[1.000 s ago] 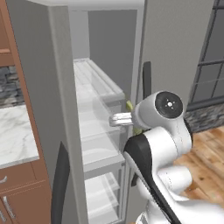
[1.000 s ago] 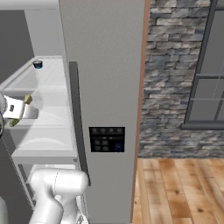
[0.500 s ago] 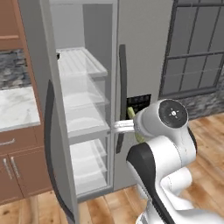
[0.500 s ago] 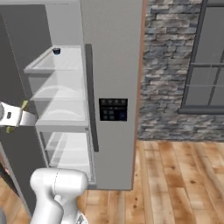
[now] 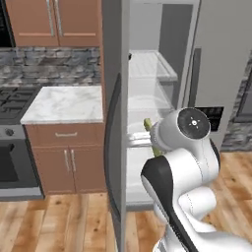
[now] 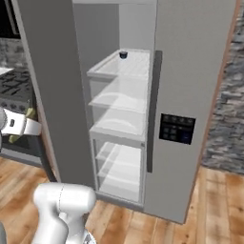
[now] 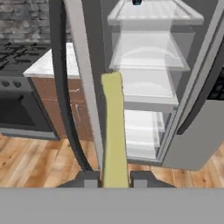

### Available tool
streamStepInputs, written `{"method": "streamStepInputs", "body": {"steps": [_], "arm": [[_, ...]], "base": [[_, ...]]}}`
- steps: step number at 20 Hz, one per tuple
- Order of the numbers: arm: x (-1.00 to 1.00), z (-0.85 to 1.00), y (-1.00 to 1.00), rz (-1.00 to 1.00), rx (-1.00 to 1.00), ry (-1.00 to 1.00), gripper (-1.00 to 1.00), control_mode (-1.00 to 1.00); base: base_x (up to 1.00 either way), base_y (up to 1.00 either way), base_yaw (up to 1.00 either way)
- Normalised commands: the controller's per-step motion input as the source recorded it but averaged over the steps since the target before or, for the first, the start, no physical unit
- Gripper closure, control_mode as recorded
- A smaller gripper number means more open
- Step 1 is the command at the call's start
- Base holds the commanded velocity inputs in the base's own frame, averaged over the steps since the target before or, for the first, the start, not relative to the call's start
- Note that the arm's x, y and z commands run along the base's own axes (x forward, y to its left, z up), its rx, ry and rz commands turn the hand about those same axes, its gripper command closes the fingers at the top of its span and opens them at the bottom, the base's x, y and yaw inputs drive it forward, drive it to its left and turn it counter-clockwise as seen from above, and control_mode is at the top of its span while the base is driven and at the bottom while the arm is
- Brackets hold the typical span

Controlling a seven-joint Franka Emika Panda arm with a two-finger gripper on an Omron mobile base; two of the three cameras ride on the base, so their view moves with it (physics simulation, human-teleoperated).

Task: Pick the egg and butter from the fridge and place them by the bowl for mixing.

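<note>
My gripper (image 7: 114,177) is shut on the butter (image 7: 114,131), a yellow-green stick that rises straight up between the two dark fingertips (image 7: 85,178). It hangs in the air in front of the open fridge (image 7: 197,131), level with the middle shelves. From the left base view the butter (image 5: 147,123) pokes out behind the white wrist, before the fridge (image 5: 216,59). From the right, the butter (image 6: 30,113) shows at the far left, left of the fridge (image 6: 190,71). The egg and the bowl are out of view.
The open grey fridge door (image 5: 115,123) with its dark handle stands just left of the arm. Past it lie a marble counter (image 5: 64,103) over brown cupboards and a stove (image 5: 10,98). A small dark object (image 6: 123,55) sits on the top shelf. Wooden floor lies below.
The whole picture has shifted: the base has backed off and turned, so the fridge stands farther away and the counter and stove have come into view. The gripper stays shut on the butter.
</note>
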Motion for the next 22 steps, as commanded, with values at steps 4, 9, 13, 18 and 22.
{"method": "streamStepInputs", "body": {"steps": [4, 9, 13, 18, 22], "arm": [[0.0, 0.0, 0.0, 0.0, 0.0, 0.0, 1.0, 1.0], [0.0, 0.0, 0.0, 0.0, 0.0, 0.0, 1.0, 1.0], [0.0, 0.0, 0.0, 0.0, 0.0, 0.0, 1.0, 1.0], [0.0, 0.0, 0.0, 0.0, 0.0, 0.0, 1.0, 1.0], [0.0, 0.0, 0.0, 0.0, 0.0, 0.0, 1.0, 1.0]], "base": [[-0.76, 0.0, 0.73], [-0.65, 0.0, 0.79], [-0.41, 0.0, 0.88], [-0.14, 0.0, 0.99], [-0.09, 0.0, 1.0]]}}
